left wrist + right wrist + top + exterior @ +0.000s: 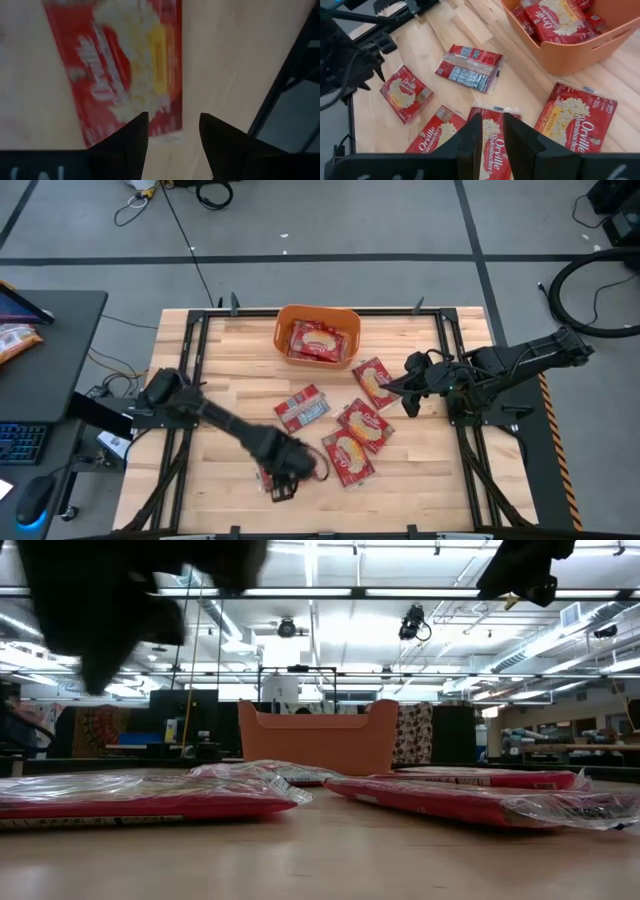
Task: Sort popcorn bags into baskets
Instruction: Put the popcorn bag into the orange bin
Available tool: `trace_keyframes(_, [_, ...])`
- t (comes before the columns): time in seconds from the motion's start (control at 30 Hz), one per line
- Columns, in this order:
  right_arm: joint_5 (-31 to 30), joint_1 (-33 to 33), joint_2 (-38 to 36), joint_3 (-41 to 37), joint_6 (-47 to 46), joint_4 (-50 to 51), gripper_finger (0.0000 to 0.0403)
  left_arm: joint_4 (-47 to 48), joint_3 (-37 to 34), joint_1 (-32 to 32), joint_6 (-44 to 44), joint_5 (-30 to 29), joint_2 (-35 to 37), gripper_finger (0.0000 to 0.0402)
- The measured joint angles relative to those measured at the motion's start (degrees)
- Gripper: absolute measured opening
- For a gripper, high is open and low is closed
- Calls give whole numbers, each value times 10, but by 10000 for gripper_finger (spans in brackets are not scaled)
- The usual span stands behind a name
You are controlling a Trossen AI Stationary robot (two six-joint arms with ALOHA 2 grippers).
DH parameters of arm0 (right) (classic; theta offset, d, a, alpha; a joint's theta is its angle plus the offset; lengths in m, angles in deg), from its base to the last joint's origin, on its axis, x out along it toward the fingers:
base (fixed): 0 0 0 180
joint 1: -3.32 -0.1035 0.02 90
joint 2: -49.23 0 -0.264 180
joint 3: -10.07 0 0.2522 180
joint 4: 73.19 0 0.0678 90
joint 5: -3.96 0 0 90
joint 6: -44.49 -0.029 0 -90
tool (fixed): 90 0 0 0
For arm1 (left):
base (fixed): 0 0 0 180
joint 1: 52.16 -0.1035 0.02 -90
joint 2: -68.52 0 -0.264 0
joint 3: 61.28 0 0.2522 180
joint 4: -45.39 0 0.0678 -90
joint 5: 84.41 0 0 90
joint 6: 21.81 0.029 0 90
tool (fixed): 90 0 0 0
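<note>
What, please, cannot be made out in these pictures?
- High view: the left hand covers most of one popcorn bag.
- Low view: the basket wall hides its contents.
- Left wrist view: the bag's print is blurred.

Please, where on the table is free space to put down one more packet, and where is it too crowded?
Bare wood lies at the table's left side, between its edge and the orange basket, and near the front right corner. The centre is crowded: popcorn bags lie close together there. The left gripper hovers over one bag; the right gripper hangs by another.
</note>
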Motion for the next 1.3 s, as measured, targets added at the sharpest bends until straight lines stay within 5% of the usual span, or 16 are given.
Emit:
trace_keyframes(0.2, [-2,3,0,0,27,0,82,-45,-24,64,-116,-22,0,180])
trace_keyframes(0.63, [0,5,0,0,33,0,82,-72,-25,188,-168,-315,-6,184])
trace_keyframes(0.97, [0,5,0,0,33,0,82,-75,-25,188,-138,-305,-56,257])
trace_keyframes(1.3, [13,5,0,0,33,0,82,-35,-24,188,-136,-283,-87,233])
